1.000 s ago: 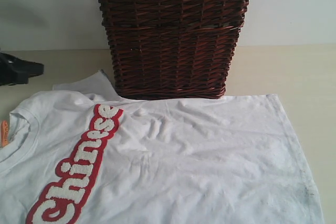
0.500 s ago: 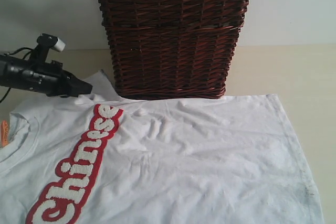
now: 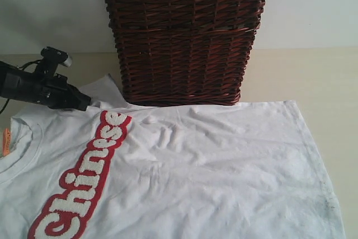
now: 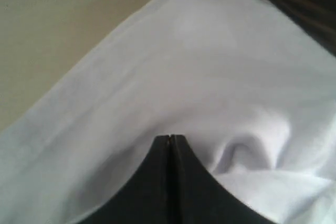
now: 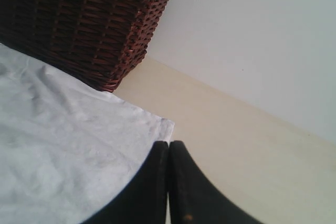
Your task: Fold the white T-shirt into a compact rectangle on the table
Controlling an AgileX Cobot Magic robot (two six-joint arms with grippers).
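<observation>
The white T-shirt [image 3: 212,160] is lying flat on the tabletop [image 3: 313,76] — collar toward the left arm, hem toward the right. The left end effector [image 3: 84,104], closed tight, is being held at the far sleeve; the right end effector [image 5: 169,145], likewise closed, by the hem corner.

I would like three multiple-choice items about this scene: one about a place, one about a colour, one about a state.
1. Relative to the T-shirt, the basket stands: A) on its chest; B) at its edge; C) under it.
2. The lettering is outlined in: A) blue; B) green; C) red.
3. The left gripper's jaws are: A) shut; B) wide open; C) clamped on the basket.
Answers: 1 B, its base sits along the shirt's edge; 2 C, red rims the white letters; 3 A, the wrist view shows them pressed together.
</observation>
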